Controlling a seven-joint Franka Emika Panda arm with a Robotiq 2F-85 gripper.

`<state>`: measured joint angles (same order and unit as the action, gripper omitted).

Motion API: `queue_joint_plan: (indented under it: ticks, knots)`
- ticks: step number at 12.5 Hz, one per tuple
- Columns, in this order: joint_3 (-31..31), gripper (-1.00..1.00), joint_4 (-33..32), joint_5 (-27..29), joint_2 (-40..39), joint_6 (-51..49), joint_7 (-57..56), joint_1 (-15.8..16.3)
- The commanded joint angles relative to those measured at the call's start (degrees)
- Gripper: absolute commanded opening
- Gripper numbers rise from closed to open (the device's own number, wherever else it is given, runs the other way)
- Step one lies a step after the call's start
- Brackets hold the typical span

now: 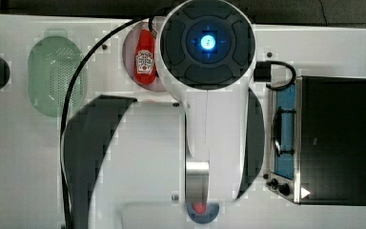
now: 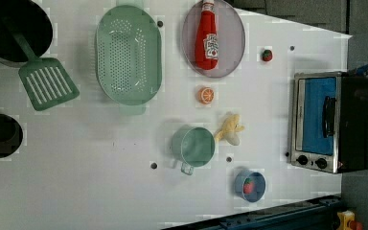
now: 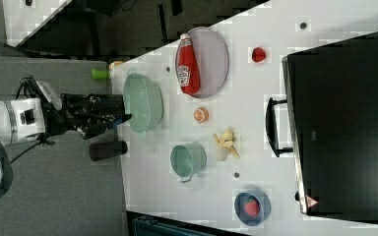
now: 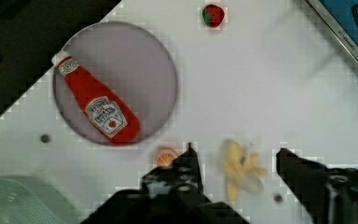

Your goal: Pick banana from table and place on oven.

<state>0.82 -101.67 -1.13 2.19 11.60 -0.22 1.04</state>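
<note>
The banana (image 2: 230, 128), pale yellow and partly peeled, lies on the white table (image 2: 100, 182) between the green cup (image 2: 193, 146) and the oven (image 2: 326, 122). In the right view the banana (image 3: 225, 142) rests in front of the oven's handle, and my gripper (image 3: 120, 119) hangs far off it at the right view's left. In the wrist view my gripper (image 4: 237, 156) is open, its two dark fingers (image 4: 189, 161) apart with the banana (image 4: 240, 170) seen on the table between them. Nothing is held. The arm covers the banana in the top view, where the oven (image 1: 336, 138) stands at the right.
An orange slice (image 2: 206, 95) lies near the banana. A ketchup bottle (image 2: 207, 36) lies on a grey plate (image 2: 235, 28). A green colander (image 2: 128, 55), a green spatula (image 2: 48, 81), black pots (image 2: 0, 134), a loose strawberry (image 2: 267, 55) and a blue bowl (image 2: 256, 194) also stand on the table.
</note>
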Motion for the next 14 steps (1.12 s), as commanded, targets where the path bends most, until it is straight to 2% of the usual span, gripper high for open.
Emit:
queue_joint_plan:
  ticks: [1,3,9,14]
  knots:
    - [2.03,0.58,-16.85,-0.36,27.27,-10.56,7.5,-1.02]
    - [2.02,0.99,-16.85,-0.36,27.29,-10.57,7.48,-1.01]
    - [1.88,1.0,-18.43,-0.36,24.27,-9.6,7.43,-0.96]
    - [1.41,1.0,-23.06,-0.36,15.88,1.09,7.44,-0.86]
